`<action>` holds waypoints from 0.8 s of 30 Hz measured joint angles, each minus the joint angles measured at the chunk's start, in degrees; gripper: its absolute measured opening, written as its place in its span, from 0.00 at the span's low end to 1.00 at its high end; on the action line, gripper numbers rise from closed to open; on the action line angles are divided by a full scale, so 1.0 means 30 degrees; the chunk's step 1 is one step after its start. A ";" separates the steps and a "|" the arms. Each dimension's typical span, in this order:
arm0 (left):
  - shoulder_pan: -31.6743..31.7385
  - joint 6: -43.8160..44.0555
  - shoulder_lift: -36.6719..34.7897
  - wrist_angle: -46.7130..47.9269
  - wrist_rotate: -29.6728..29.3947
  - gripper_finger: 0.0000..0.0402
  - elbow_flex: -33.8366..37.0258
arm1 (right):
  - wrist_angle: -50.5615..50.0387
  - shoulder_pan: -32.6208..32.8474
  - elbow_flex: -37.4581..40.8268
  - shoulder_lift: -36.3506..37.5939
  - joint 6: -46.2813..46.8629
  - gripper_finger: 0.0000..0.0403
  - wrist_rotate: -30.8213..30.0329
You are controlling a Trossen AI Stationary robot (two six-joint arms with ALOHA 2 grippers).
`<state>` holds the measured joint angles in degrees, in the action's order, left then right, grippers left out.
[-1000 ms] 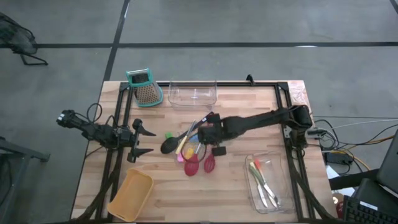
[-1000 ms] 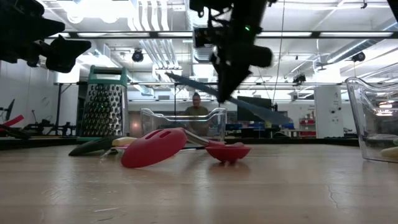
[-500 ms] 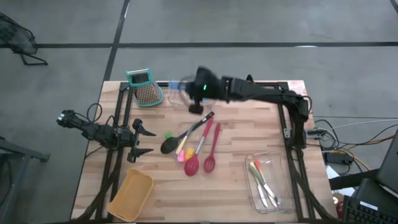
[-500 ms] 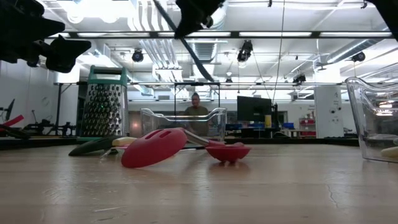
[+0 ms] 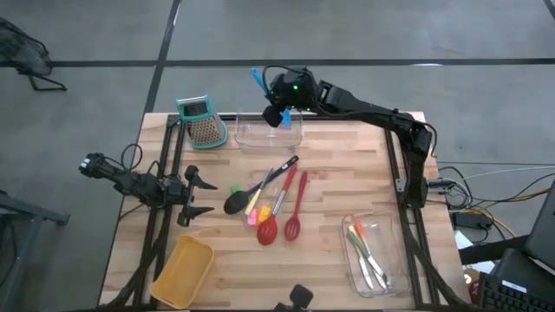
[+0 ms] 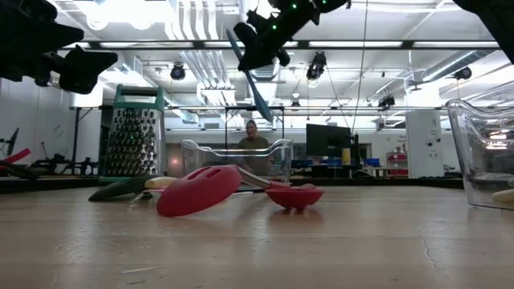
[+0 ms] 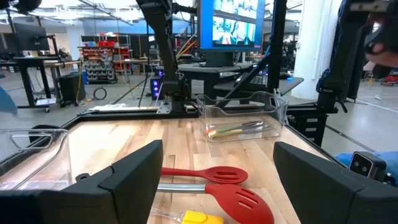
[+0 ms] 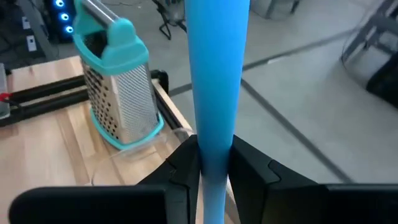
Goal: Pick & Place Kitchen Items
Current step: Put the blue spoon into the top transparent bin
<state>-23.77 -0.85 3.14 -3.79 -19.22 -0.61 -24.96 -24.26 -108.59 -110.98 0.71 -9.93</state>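
Note:
My right gripper [image 5: 279, 106] is shut on a blue spoon [image 5: 257, 80], high above the clear bin [image 5: 269, 134] at the table's far edge; the spoon also shows in the low view [image 6: 253, 84] and the right wrist view [image 8: 214, 74]. My left gripper [image 5: 198, 198] is open and empty at the table's left. On the table's middle lie a black ladle [image 5: 236, 203], two red spoons [image 5: 293, 221], a metal-handled tool [image 5: 282, 169], and small green [image 5: 235, 187], yellow [image 5: 254, 208] and pink [image 5: 252, 219] pieces. My right gripper pinches the blue spoon's handle [image 8: 213, 158] between its two fingers [image 8: 185, 171], which lie across it. The spoon is lifted clear of the table and slants steeply, its lower end [image 6: 263, 112] above the clear bin and its upper end [image 6: 232, 36] sticking out past the gripper.
A teal-topped metal grater [image 5: 201, 121] stands left of the far clear bin. A second clear bin [image 5: 371, 256] holding utensils lies at the near right, and a tan bin [image 5: 184, 270] at the near left. A person shows in the room beyond the table [image 6: 254, 140].
My right gripper, shut on the blue spoon, has risen from the cluster at the table's middle and gone toward the far edge, ending high over the far clear bin. The spoon has been lifted clear and has tipped to a steeper slant.

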 joint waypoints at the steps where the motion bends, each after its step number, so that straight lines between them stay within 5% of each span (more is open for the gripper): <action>1: 0.0006 -0.0004 0.0000 0.0000 0.0001 0.78 -0.0004 | 0.0024 -0.0044 0.0242 0.0000 0.0203 0.15 -0.0006; 24: 0.0004 0.0003 0.0000 0.0000 0.0000 0.78 -0.0001 | 0.3491 0.0083 0.5942 -0.0129 0.1211 0.17 -0.0025</action>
<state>-23.76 -0.84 3.14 -3.79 -19.22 -0.61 -14.49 -24.01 -90.76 -111.36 4.34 -10.01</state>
